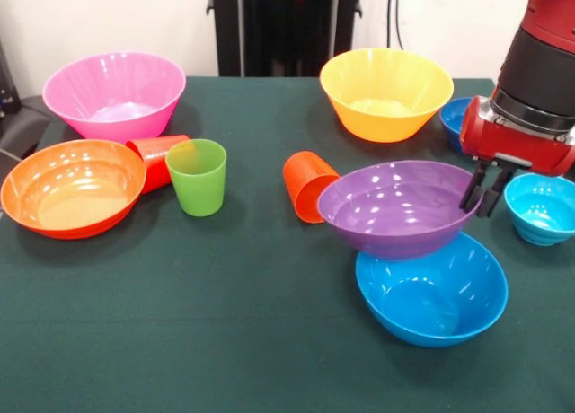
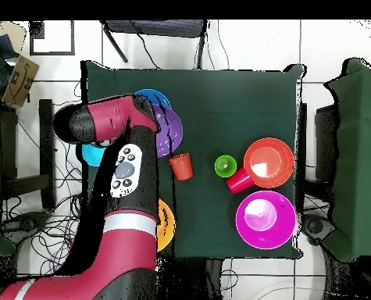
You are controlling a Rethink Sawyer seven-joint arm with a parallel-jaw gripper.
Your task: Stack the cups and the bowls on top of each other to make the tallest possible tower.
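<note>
Front view first: the gripper (image 1: pixel 485 190) comes down at the right of the frame, its two dark fingers pinched on the right rim of the purple bowl (image 1: pixel 395 206). That bowl hangs tilted in the air, above the far rim of the blue bowl (image 1: pixel 433 289) at lower right (no tower so far). Just left of the purple bowl, touching it, the orange cup (image 1: pixel 305 185) lies on its side. Right of the gripper stands the small cyan bowl (image 1: pixel 542 208); behind the red arm (image 1: pixel 539 63) a sliver of the small dark blue bowl (image 1: pixel 455 118) peeks out beside the yellow bowl (image 1: pixel 386 92) at top centre. Over on the left: the pink bowl (image 1: pixel 115 93) in the upper left, the orange bowl (image 1: pixel 74 188) below it, the red cup (image 1: pixel 154 159) tipped over against the orange bowl, and the green cup (image 1: pixel 197 176) upright just beside the red one.

Overhead now: the arm (image 2: pixel 122 195) covers much of the left side of the green table (image 2: pixel 235 101). The purple bowl (image 2: pixel 170 130) and blue bowl (image 2: pixel 151 98) show past it at upper left, the orange cup (image 2: pixel 180 166) at centre. On the right, green cup (image 2: pixel 225 165), red cup (image 2: pixel 239 180), orange bowl (image 2: pixel 269 162) and pink bowl (image 2: pixel 265 219) cluster together.
</note>
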